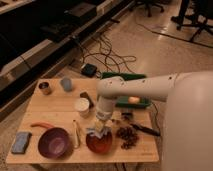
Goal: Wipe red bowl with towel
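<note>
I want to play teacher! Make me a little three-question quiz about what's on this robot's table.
1. True or false: the green tray sits at the table's far right side.
2. Which bowl is the gripper over with the towel?
A. the purple bowl
B. the red bowl
C. neither
3. Fill in: the flat blue sponge lies at the table's front ____ corner, as the camera view shows it.

Key: 1 true; 2 B; 3 left.
</note>
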{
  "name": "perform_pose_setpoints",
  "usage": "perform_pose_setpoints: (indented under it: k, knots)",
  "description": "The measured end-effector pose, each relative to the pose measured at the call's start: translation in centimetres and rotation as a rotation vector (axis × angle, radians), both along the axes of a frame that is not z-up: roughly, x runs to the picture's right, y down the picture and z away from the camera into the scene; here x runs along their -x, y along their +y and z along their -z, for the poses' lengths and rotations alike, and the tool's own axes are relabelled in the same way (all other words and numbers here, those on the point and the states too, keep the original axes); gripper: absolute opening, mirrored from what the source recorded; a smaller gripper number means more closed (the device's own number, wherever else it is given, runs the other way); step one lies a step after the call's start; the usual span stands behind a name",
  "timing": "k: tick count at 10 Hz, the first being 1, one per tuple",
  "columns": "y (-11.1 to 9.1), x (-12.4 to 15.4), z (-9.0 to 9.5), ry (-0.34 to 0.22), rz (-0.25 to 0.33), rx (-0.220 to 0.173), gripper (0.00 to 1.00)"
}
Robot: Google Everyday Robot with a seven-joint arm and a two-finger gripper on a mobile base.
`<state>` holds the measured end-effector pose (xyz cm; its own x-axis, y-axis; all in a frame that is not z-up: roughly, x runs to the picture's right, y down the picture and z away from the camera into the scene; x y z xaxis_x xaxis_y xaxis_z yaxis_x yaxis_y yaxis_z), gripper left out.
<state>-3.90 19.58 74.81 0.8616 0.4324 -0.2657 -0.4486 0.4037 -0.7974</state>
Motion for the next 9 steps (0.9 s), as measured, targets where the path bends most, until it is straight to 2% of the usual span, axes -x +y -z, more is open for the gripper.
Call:
perform_pose_setpoints:
  k: [3,5,7,9]
  knots:
    - [0.6,2.5,0.5,-0.06,0.028,0.013,0.0]
    - [1.7,4.4,1.7,-0.097,0.066,0.019,0.0]
    - [2.5,5.6,2.7,-0.113,0.083,0.02,0.0]
    - [3.5,5.4,4.3,-0.117,0.097,0.03,0.0]
